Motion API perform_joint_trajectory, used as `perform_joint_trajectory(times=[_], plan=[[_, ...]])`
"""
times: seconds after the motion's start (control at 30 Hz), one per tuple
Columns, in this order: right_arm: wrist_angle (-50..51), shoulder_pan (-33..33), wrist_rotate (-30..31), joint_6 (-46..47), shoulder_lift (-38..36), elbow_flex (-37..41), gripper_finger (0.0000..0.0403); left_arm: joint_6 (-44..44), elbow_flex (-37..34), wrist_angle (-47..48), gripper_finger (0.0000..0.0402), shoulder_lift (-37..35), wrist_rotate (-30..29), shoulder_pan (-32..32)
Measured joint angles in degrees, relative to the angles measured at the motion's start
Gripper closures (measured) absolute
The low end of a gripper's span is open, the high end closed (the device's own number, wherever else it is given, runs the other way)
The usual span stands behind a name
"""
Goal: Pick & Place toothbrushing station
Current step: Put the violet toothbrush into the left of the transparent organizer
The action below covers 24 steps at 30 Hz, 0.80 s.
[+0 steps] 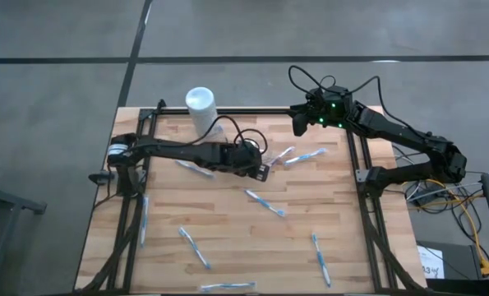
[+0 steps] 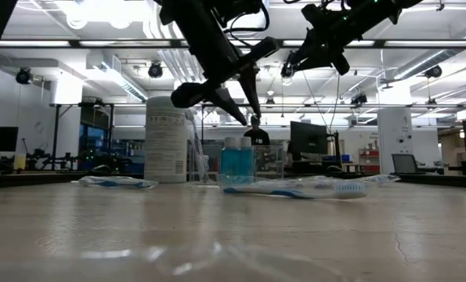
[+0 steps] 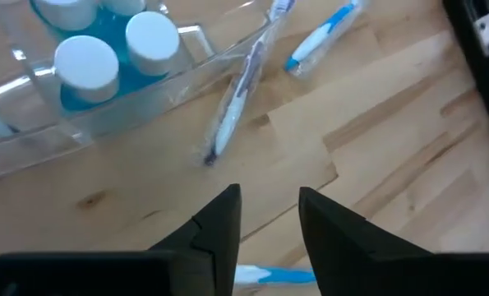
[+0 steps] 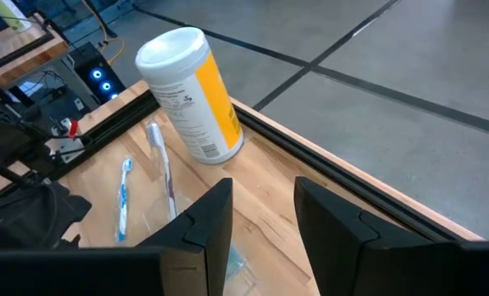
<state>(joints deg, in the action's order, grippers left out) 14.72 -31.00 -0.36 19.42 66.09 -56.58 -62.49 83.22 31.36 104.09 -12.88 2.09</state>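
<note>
- Wrapped toothbrush point(image 2: 295, 189) lies closest, across the wooden table point(image 2: 233, 235).
- Behind it sits the clear toothbrushing station point(image 3: 104, 99), holding four blue bottles point(image 2: 236, 163), beside the white cylinder point(image 1: 200, 108).
- Left gripper point(image 3: 269, 218) hovers just beside the station, fingers narrowly apart, empty.
- Right gripper point(image 4: 260, 214) hangs above the table's far edge, likewise parted, empty.

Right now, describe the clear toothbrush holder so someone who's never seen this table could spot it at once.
Start at the tall white cylinder at the table's far edge, then look toward the left gripper near the middle. The toothbrushing station lies just ahead of it: a see-through tray, the only thing holding white-capped blue bottles.
</note>
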Motion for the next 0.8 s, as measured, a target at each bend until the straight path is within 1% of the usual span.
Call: perform_joint_trajectory(times=[0.17, 0.23, 0.37, 0.5, 0.7, 0.8], plan=[[0.0, 0.02, 0.0, 0.0, -0.01, 0.0, 0.0275, -1.45, 0.0, -2.74, 0.023, 0.16, -1.05, -0.51], [0.0, 0.01, 0.0, 0.01, 0.0, 0.0, 0.0275, -1.74, 0.04, -4.88, 0.0213, 1.03, -2.13, -0.84], [-0.03, 0.01, 0.02, 0.0, -0.01, 0.0, 0.0275, -2.28, 0.02, -7.73, 0.0187, 3.57, -2.23, -1.18], [-0.07, 0.02, 0.0, 0.0, -0.01, 0.0, 0.0275, -2.48, 0.07, -9.35, 0.0183, 6.17, -2.95, -1.19], [-0.04, 0.0, 0.01, 0.0, -0.01, 0.01, 0.0275, 2.68, 0.11, -12.98, 0.0184, 8.85, -10.41, -2.29], [-0.04, 0.0, 0.0, 0.0, -0.01, 0.0, 0.0275, 2.57, 0.11, -14.0, 0.0184, 9.8, -14.35, -3.11]])
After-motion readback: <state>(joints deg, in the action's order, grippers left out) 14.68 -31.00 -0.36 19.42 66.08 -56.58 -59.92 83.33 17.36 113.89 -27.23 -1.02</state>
